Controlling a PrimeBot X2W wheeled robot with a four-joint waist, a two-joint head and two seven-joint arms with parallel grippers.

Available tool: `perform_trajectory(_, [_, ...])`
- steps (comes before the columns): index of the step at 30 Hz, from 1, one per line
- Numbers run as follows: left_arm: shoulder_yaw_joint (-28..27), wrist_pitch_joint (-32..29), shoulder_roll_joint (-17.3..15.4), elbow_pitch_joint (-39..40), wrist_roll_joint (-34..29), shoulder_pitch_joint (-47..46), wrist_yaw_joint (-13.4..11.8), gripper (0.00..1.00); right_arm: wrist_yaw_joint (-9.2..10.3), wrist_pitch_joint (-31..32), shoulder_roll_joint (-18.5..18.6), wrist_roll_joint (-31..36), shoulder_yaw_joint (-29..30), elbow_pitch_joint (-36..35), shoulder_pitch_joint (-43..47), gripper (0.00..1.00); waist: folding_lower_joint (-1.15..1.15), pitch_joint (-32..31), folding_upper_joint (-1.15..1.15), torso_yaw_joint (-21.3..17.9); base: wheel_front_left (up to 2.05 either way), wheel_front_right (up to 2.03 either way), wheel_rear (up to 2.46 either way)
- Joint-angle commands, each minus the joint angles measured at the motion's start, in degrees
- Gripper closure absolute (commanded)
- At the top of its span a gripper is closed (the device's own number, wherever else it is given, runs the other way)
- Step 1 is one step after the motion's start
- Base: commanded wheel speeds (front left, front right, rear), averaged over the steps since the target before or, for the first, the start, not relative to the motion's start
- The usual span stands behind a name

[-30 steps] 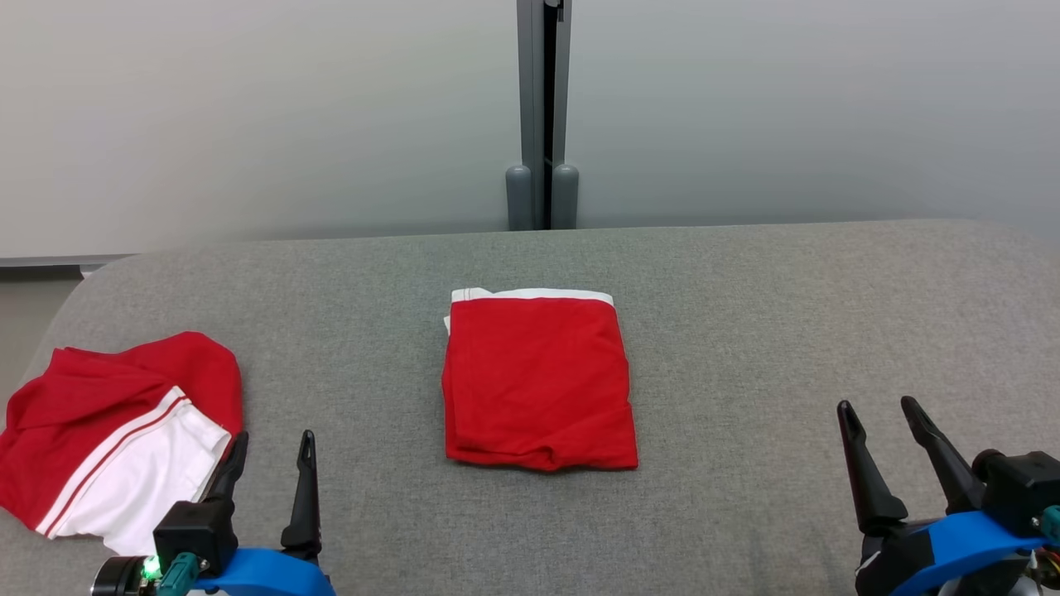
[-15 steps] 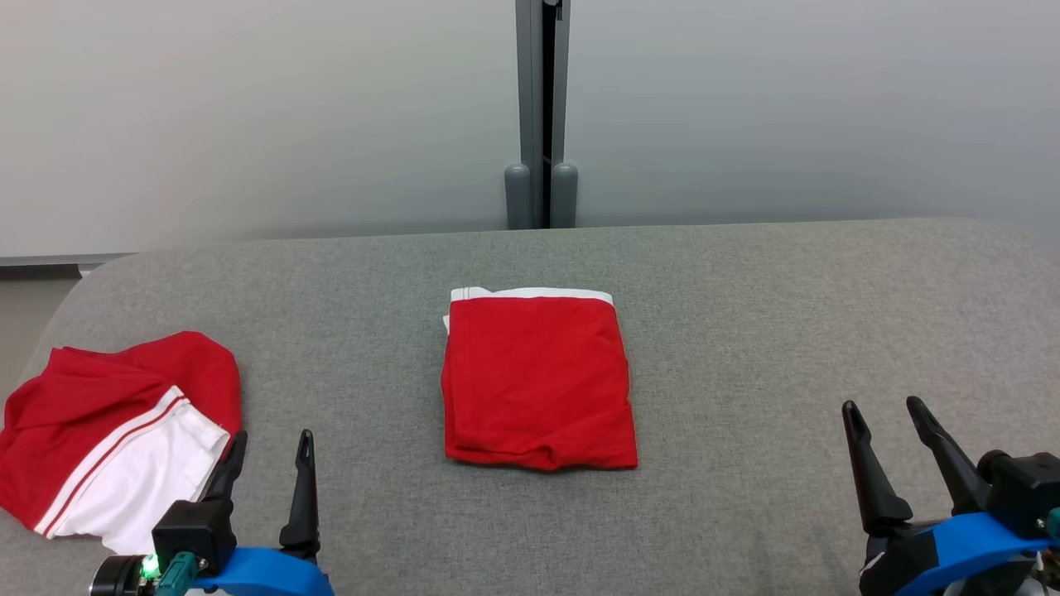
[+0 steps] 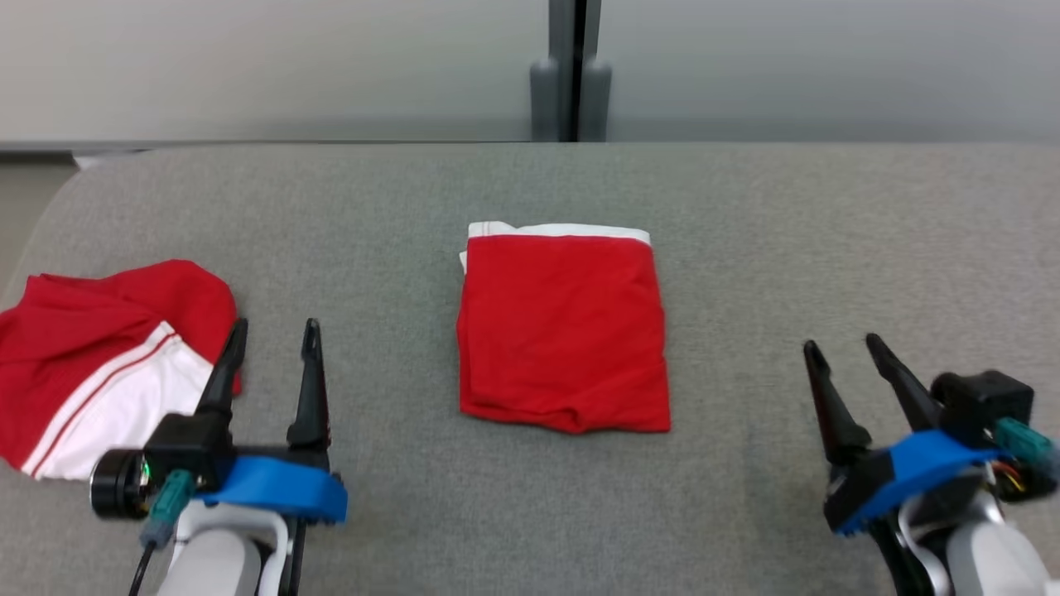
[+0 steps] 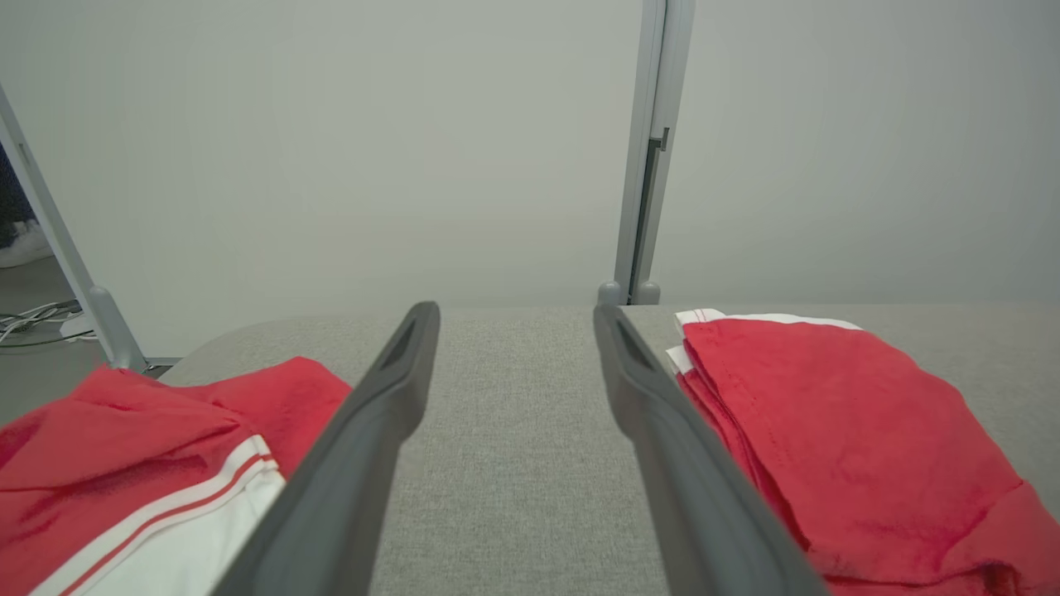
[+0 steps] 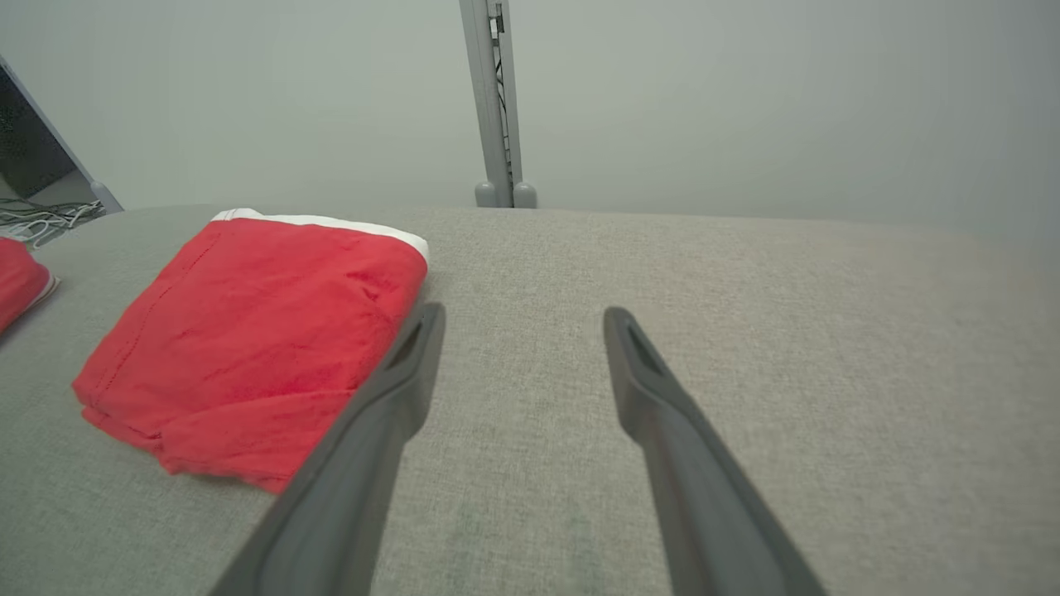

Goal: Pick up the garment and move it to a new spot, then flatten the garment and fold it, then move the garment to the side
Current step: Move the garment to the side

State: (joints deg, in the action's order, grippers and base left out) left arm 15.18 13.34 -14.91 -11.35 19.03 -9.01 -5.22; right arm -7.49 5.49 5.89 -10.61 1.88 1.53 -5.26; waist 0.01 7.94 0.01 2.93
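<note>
Camera dips; folded garment (image 3: 563,331) unmoved | left gripper (image 3: 276,327), right gripper (image 3: 840,343) wide, empty | crumpled garment (image 3: 91,348) beside left

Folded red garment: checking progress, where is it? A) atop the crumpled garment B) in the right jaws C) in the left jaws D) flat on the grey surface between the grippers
D: the folded red garment lies flat on the grey surface, between the left gripper and right gripper, both open.
</note>
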Motion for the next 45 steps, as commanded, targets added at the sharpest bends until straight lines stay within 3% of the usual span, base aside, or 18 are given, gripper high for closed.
perform_trajectory(1, [0.12, 0.84, 0.55, -0.21, -0.60, -2.83, 0.45, 0.00, 0.00, -0.63, 0.03, -0.84, -2.16, 3.64, -4.14, 0.00, -0.01, 4.87, -0.01, 3.60, 0.00, 0.00, 0.00])
perform_trajectory(9, [0.67, 1.74, 2.58, -1.96, -1.52, -7.89, 1.73, 0.00, 0.00, -2.46, -1.35, -3.67, -9.59, 17.49, -14.60, 0.00, -0.01, 9.86, -0.01, 6.41, 0.00, 0.00, 0.00])
perform_trajectory(16, [-0.15, 1.88, 4.38, -2.75, -2.72, -9.39, 2.61, 0.00, 0.00, -1.94, -1.97, -4.88, -11.64, 29.20, -20.51, 0.00, -0.01, 10.77, -0.01, 7.54, 0.00, 0.00, 0.00])
perform_trajectory(17, [-0.25, 1.88, 4.59, -2.77, -2.94, -9.39, 2.72, 0.00, 0.00, -1.83, -1.92, -4.95, -11.83, 30.16, -20.71, 0.53, -0.01, 10.71, -0.01, 7.62, 0.00, 0.00, 0.00])
perform_trajectory(18, [-0.33, 1.89, 4.81, -2.84, -3.15, -9.36, 2.95, 0.00, 0.00, -1.84, -1.81, -5.21, -11.97, 30.74, -20.92, 0.83, -0.01, 10.59, -0.01, 7.69, 0.00, 0.00, 0.00])
perform_trajectory(19, [-0.41, 1.89, 4.98, -2.97, -3.46, -9.29, 3.15, 0.00, 0.00, -2.15, -1.51, -5.05, -12.17, 31.06, -21.27, 1.00, -0.01, 10.44, -0.01, 7.69, 0.00, 0.00, 0.00])
perform_trajectory(27, [-1.61, 1.90, 5.26, -3.14, -4.95, -6.83, 4.14, 0.00, 0.00, -4.05, -0.06, -4.22, -13.12, 28.81, -20.28, 1.00, -0.01, 8.53, -0.01, 3.86, 0.00, 0.00, 0.00])
perform_trajectory(33, [-1.84, 1.90, 4.21, -2.05, -6.00, -5.56, 4.95, 0.00, 0.01, -3.20, 1.34, -6.43, -13.94, 25.35, -16.89, 1.00, -0.01, 7.77, -0.01, -3.86, 0.00, 0.00, 0.00])
perform_trajectory(40, [-0.14, 0.65, 2.54, -0.27, -7.09, -6.22, 6.04, 0.00, 0.00, -2.26, 5.55, -10.05, -13.14, 23.52, -14.50, 1.00, -0.01, 8.61, -0.01, -13.99, 0.00, 0.00, 0.00])
perform_trajectory(45, [0.54, -1.21, 1.65, 2.18, -7.73, -7.91, 6.19, 0.00, 0.00, -2.85, 8.09, -11.38, -11.67, 25.08, -16.54, 1.00, -0.01, 11.30, -0.01, -17.33, 0.00, 0.00, 0.00])
